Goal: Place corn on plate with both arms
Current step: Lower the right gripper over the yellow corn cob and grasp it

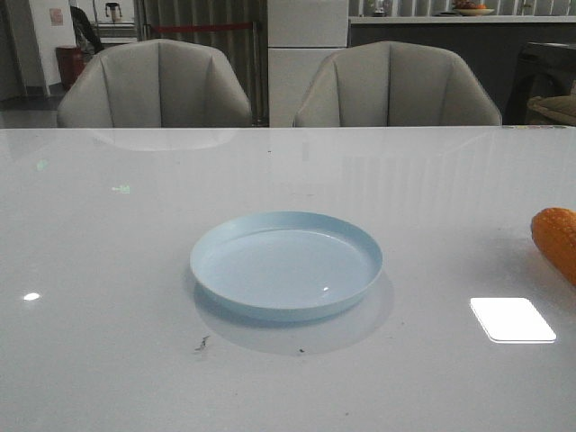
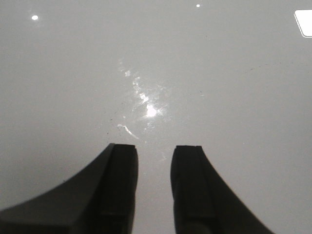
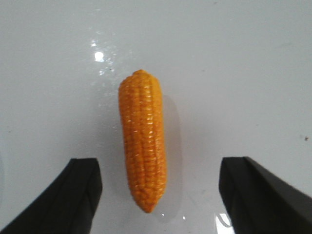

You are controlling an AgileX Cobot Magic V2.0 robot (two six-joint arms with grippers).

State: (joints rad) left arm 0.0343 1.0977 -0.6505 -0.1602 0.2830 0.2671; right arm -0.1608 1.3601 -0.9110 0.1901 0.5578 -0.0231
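i have the right gripper point(image 3: 158, 195) spread wide astride the corn point(image 3: 143, 141) for a crosswise grab; left gripper point(image 2: 153, 165) slightly parted over bare bench point(image 2: 219, 97), plate point(image 1: 286, 266) waiting

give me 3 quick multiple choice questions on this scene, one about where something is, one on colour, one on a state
1. In the front view, where does the orange corn cob with bumpy kernels lie?
A. on the plate
B. on the white table at the right edge, apart from the plate
C. on a chair

2. What colour is the round shallow plate?
A. pale blue
B. red
C. black

3. How does the right gripper stand?
A. shut on the corn
B. shut on the plate's rim
C. open, fingers either side of the corn without touching it

Answers:
1 B, the cob shows at the right edge of the front view with bare table between it and the plate.
2 A, the plate reads pale blue against the white top.
3 C, the right wrist view shows clear table between each finger and the cob.
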